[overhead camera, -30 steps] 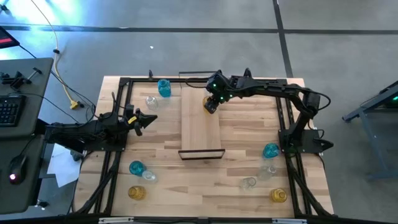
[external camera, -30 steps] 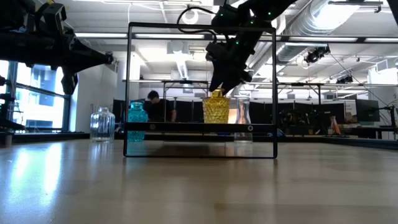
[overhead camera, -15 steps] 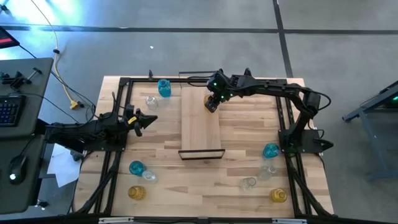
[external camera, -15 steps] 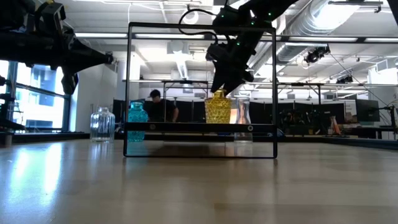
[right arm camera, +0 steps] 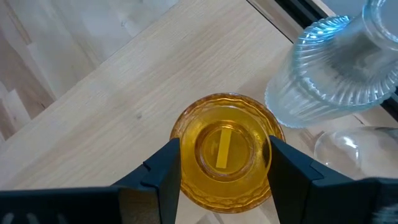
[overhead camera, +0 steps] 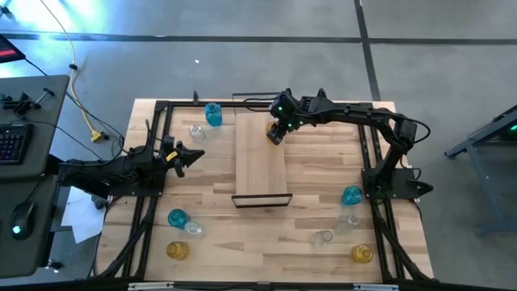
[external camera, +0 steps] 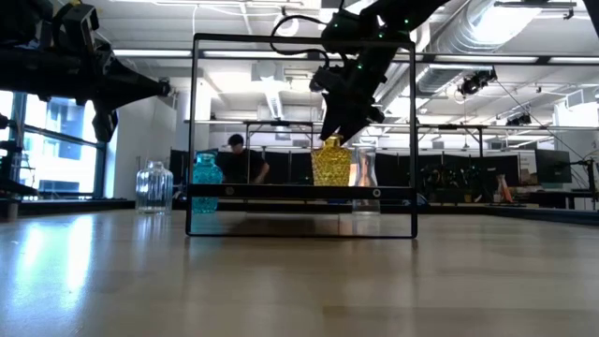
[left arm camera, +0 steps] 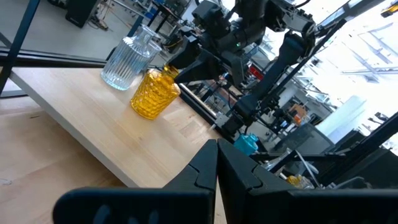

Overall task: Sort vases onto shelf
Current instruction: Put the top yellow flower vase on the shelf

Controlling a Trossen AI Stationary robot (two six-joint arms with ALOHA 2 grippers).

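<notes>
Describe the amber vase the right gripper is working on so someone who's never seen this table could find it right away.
Start at the narrow light-wood shelf in the middle of the table and go to its far end, where the right gripper straddles a vase from above. That is the amber vase: yellow, with a knobbly textured belly, standing upright on the shelf. The ribbed clear vase close beside it is colourless.

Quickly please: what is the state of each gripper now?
Left gripper: closed, holding nothing.
Right gripper: around the amber-yellow textured glass vase on the light-wood shelf.
</notes>
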